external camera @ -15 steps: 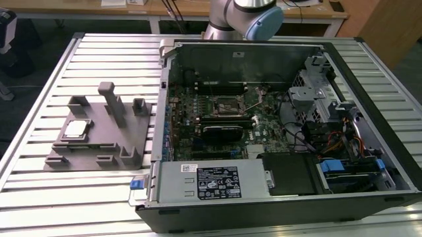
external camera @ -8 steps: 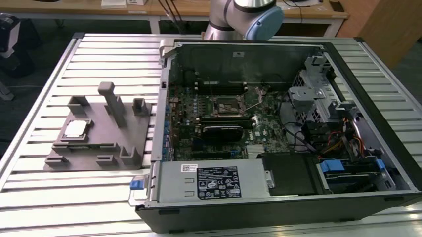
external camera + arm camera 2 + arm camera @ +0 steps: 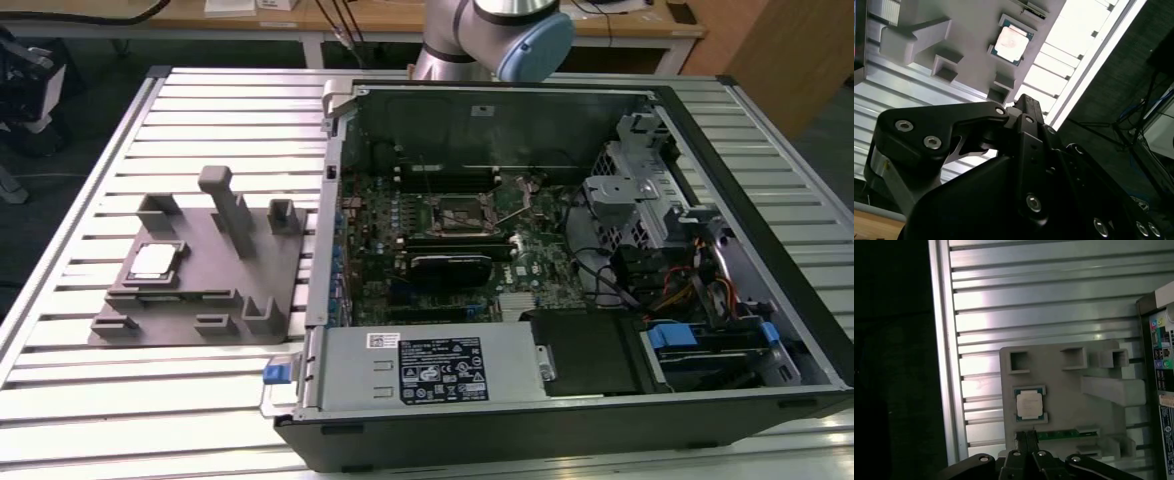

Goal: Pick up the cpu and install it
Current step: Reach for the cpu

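Eyes on the cpu (image 3: pixel 151 262), lying flat in a shallow pocket of the grey holder plate (image 3: pixel 200 268) on the slatted table (image 3: pixel 80 400), off to the exterior view's left of the open computer case (image 3: pixel 601 425). The gripper (image 3: pixel 1026 439) hangs above the plate, clear of the chip. Both wrist views show its two fingers pressed together with nothing between them. That chip looks light, thin and stiff, with a smooth metal top that offers little grip. I'd judge its underside delicate, so the hold wants to be on two opposite edges of the pale rim, gentle and level. Low lips of the pocket hug two sides of it in the first wrist view, which leaves the other pair of edges the freer ones. A green circuit strip (image 3: pixel 1056 434) sits just beside the pocket. Grey blocks (image 3: pixel 284 215) and a tall post (image 3: pixel 220 195) stand up from the plate, things for the fingers to steer round. Over in the case, the socket (image 3: pixel 465 212) lies among the board's parts, with a tangle of cables (image 3: pixel 614 280) near it and the case wall standing between plate and board.
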